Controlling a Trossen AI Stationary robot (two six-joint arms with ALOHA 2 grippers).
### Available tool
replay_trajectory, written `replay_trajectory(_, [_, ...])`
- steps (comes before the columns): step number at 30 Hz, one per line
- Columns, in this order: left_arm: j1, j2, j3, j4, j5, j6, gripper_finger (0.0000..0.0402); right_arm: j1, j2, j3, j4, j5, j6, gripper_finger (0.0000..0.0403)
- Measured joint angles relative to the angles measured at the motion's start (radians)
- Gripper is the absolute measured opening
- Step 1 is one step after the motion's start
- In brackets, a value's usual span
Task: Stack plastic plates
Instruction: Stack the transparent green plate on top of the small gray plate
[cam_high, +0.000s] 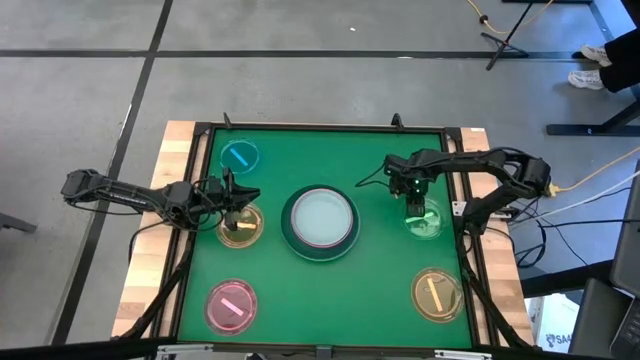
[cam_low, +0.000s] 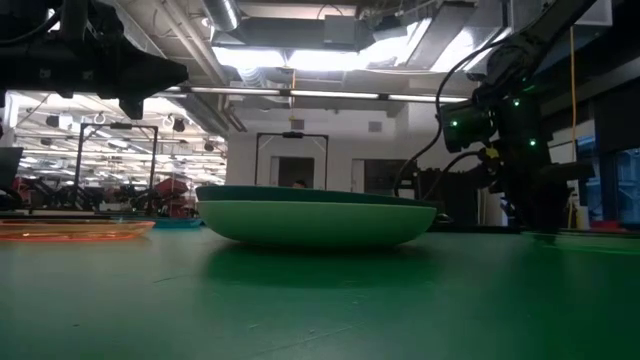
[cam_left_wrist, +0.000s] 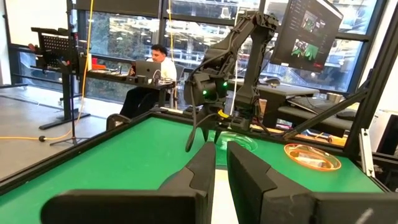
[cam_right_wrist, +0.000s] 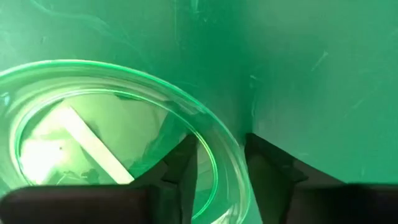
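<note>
A large dark green plate (cam_high: 320, 224) sits mid-table with a pale plate (cam_high: 322, 216) nested in it. Small translucent plates lie flat around it: blue (cam_high: 240, 155), orange (cam_high: 240, 226), pink (cam_high: 231, 305), green (cam_high: 424, 220) and yellow (cam_high: 437, 293). My right gripper (cam_right_wrist: 221, 158) points down at the green plate (cam_right_wrist: 112, 137), open. One finger stands inside its rim (cam_right_wrist: 225, 163) and the other outside, with no touch that I can see. My left gripper (cam_left_wrist: 221, 163) is raised above the orange plate's far edge, level and pointing toward the table's right. Its fingers are shut to a narrow slit and hold nothing.
A raised black frame (cam_high: 320, 128) borders the green mat, and wooden table edges show on both sides. Bare mat lies between the centre stack and the near edge. A person (cam_left_wrist: 152, 68) sits at a desk beyond the table. Cables trail by my right arm.
</note>
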Motion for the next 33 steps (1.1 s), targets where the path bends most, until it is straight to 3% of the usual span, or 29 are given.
replay_trajectory(15, [0.0, 0.0, 0.0, 0.0, 0.0, 0.0, 0.0034, 0.0, 0.0, 0.006, -0.001, 0.01, -0.041, 0.0005])
replay_trajectory(33, [0.0, 0.0, 0.0, 0.0, -0.007, 0.0, 0.0034, 0.0, 0.001, 0.205, -0.014, -0.024, -0.032, 0.0001])
